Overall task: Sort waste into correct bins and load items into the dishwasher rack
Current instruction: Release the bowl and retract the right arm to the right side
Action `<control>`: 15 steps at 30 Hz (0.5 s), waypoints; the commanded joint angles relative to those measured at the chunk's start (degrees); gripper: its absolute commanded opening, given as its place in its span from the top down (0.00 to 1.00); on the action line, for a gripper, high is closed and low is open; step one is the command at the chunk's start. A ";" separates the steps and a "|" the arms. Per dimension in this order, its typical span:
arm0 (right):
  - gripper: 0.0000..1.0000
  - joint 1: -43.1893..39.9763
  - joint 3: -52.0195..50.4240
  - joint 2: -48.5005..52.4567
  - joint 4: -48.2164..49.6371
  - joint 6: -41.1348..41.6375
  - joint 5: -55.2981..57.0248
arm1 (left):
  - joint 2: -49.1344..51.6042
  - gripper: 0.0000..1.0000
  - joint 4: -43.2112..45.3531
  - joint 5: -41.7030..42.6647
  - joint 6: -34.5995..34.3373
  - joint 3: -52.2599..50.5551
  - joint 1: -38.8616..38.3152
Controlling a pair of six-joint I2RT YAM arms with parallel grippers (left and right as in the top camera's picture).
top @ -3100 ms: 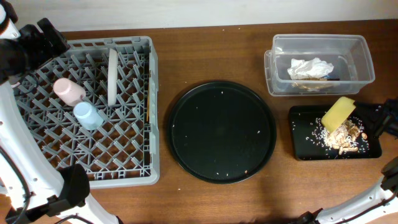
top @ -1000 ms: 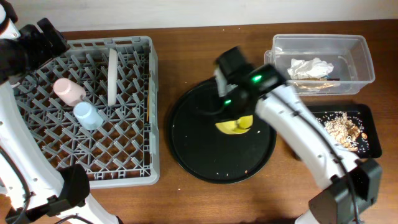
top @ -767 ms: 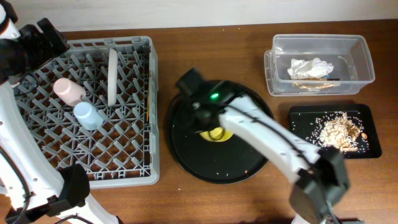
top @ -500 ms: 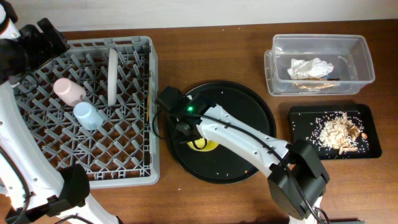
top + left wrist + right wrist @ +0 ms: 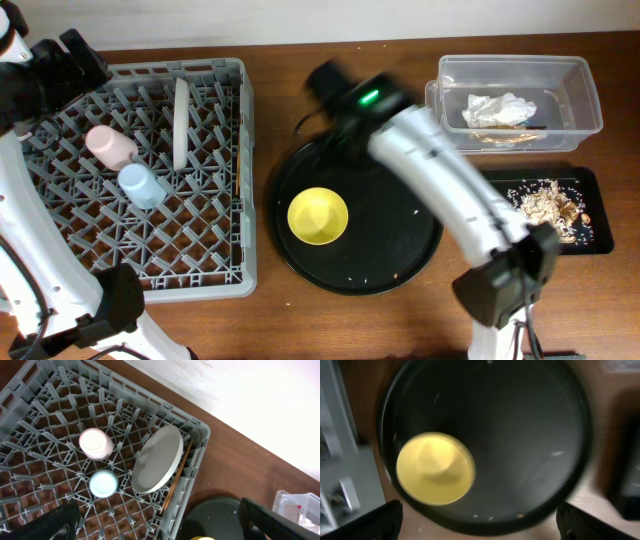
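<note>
The yellow bowl (image 5: 318,217) sits upright and alone on the left part of the large round black tray (image 5: 400,250). My right gripper (image 5: 330,85), blurred in the overhead view, hovers over the tray's far edge. Its jaws (image 5: 480,520) stand wide open with nothing between them, and the bowl (image 5: 435,468) lies below. The dishwasher rack (image 5: 243,120) holds the pink cup (image 5: 110,146), the blue cup (image 5: 142,185) and the grey plate (image 5: 181,122) on edge. My left gripper (image 5: 160,522) is open above the rack. The napkin (image 5: 498,109) lies in the clear tub (image 5: 590,100), and food scraps (image 5: 548,208) in the black rectangular tray (image 5: 590,245).
A thin wooden stick (image 5: 177,477) lies along the rack's right wall beside the plate. My right arm (image 5: 450,190) crosses above the round tray's right side and the left end of the rectangular tray. A few crumbs dot the round tray. Bare wooden table surrounds everything.
My right gripper was shut on the yellow bowl, carried it leftward across the round tray, let it go there, opened wide and pulled back toward the tray's far edge. The left arm is unchanged.
</note>
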 commanded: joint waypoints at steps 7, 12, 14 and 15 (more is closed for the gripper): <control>0.01 -30.95 14.27 -0.42 -8.87 -10.23 1.25 | -1.11 0.01 0.00 -0.44 -0.52 0.61 0.17; 0.02 -40.52 14.29 -0.39 -8.70 -10.23 1.27 | -1.11 0.01 0.00 -0.44 -0.52 0.61 0.17; 0.01 -43.34 14.29 -0.39 -8.66 -10.23 1.27 | -1.11 0.00 0.00 -0.44 -0.52 0.61 0.17; 0.02 -44.94 14.29 -0.39 -8.66 -10.23 1.27 | -1.11 0.01 0.00 -0.44 -0.52 0.61 0.17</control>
